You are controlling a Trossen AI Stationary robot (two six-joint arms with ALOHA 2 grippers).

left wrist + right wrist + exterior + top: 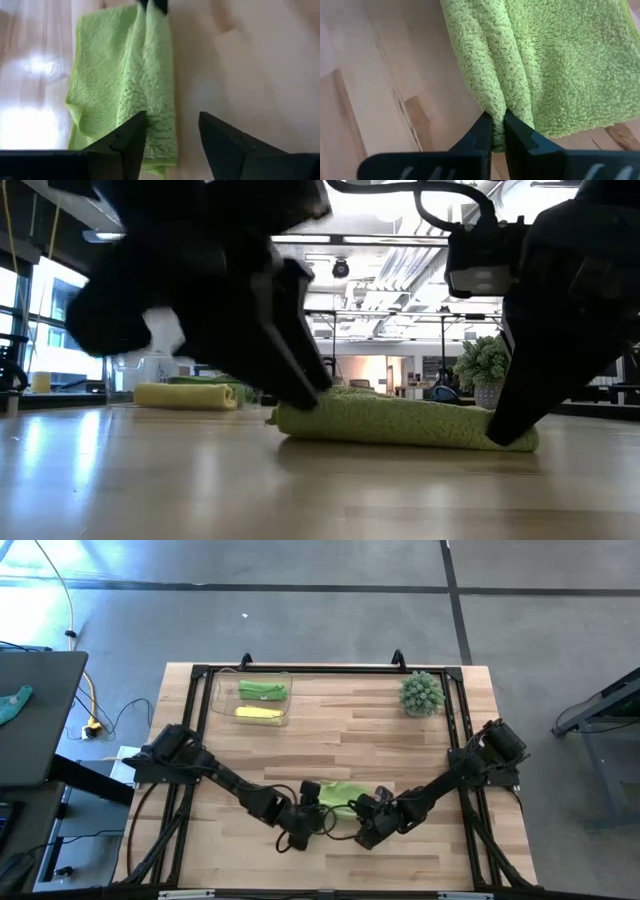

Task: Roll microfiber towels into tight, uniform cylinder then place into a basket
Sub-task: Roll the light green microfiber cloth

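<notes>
A: Where was the light green fluffy microfiber towel (341, 791)?

B: It lay on the pale wooden table (350, 730), near the front edge and about midway across, folded into a long, low bundle. In the low view it stretched flat between the two arms, not a tight cylinder.

A: And the right gripper (498, 131)?

B: Its two dark fingers were pinched together on a fold at the right end of the towel; the right wrist view showed the fleece squeezed between the tips.

A: The left gripper (172, 131)?

B: It stood at the towel's left end with its fingers apart. One fingertip (134, 131) sat over the cloth's edge, the other over bare wood just beside it, so it gripped nothing.

A: What of the other towels?

B: A second light green rolled towel (263, 690) and a pale yellow rolled towel (259, 713) lay side by side inside the shallow clear plastic rectangular basket (218, 700), at the far left of the table, well apart from the arms.

A: Anything else?

B: A spiky round green plant (421, 693) stood at the far right corner.
</notes>
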